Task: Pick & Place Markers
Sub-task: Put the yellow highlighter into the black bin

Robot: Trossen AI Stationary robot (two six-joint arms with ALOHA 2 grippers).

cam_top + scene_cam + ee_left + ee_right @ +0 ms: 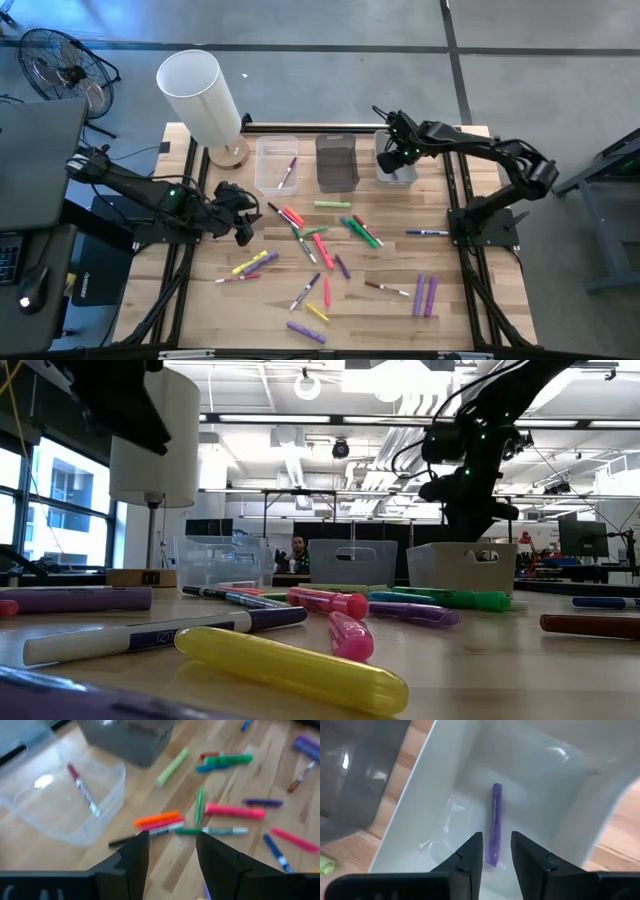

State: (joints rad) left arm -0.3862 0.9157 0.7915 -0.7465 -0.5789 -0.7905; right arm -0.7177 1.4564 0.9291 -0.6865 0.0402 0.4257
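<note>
3 bins [337, 162]; 1 purple marker [495, 822] under right claw [496, 852].

Both arms black, matte, jointed tube links on black bases bolted to table. Left arm [150, 195] shows a green LED (right arm [490, 160] too, near its wrist). Black cables loop along links. Fingers [135, 862] dark, flat, angular plastic.

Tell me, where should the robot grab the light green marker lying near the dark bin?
Probably around the middle of the light green marker, coming straight down from above. It lies flat on the table with bare wood along both long sides, so the fingers can close across its thin barrel. The left end effector is open nearby.
</note>
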